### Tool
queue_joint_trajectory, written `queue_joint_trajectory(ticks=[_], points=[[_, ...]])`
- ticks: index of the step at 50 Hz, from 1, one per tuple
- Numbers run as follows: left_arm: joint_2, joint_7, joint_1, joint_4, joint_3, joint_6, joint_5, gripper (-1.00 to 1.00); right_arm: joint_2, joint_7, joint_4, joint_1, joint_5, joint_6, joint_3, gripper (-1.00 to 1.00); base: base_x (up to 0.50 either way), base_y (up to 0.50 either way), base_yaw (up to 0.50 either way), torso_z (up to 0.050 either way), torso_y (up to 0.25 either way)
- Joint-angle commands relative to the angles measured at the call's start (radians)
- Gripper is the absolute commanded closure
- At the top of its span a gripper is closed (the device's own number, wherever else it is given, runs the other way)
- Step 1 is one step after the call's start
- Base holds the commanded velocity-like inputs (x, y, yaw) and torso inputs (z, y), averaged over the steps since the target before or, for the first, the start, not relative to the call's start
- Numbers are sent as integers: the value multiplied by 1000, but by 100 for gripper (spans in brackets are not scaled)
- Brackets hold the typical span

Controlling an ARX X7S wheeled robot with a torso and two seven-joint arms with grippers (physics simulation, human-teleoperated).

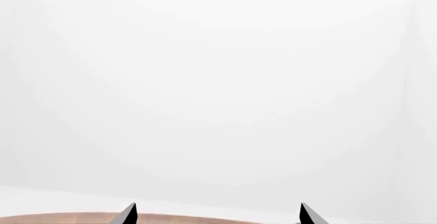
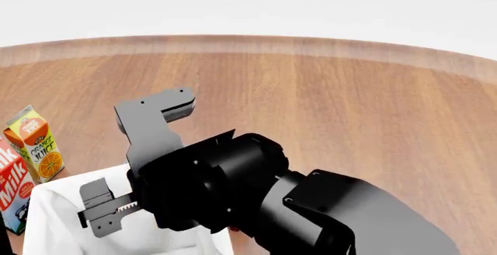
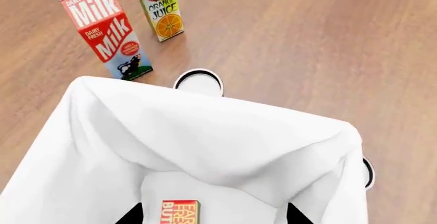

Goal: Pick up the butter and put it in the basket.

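The right arm fills the lower part of the head view, a bulky black forearm ending in the right claw (image 2: 144, 167), whose two fingers stand spread wide apart, one raised over the wood and the other low above the white cloth. In the right wrist view the same two dark fingertips (image 3: 131, 215) show far apart at the picture's edge, with nothing between them but open air above the basket (image 3: 102, 147).

The butter (image 3: 180, 212) lies flat on the white liner inside the basket, not touched by either fingertip. Its red-orange face carries yellow lettering; "FAR" and the start of "BUTTER" can be read before the frame cuts it off.

Beyond the basket on the wooden tabletop (image 3: 287, 35) stand two cartons, upright and close together. The milk carton (image 3: 102, 29) is red and white, printed "Milk" twice with "DAIRY FRESH" between, and a small cow picture near its foot. Just beside it the orange juice carton (image 3: 159, 9) reads "ORANGE JUICE" above a sliced orange.

The left claw (image 1: 217, 215) shows only two dark tips, set well apart, pointing at a blank white background.
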Motion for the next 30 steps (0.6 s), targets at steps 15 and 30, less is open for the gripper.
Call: queue_joint_trajectory(ticks=[15, 30], points=[[5, -7, 10, 4, 10, -9, 18, -100, 309, 148, -529, 21, 28, -165, 141, -100, 0, 0, 0, 0, 0], [35, -21, 2, 16, 23, -58, 32, -100, 701, 437, -1014, -207, -438, -610, 264, -100, 0, 0, 0, 0, 0]])
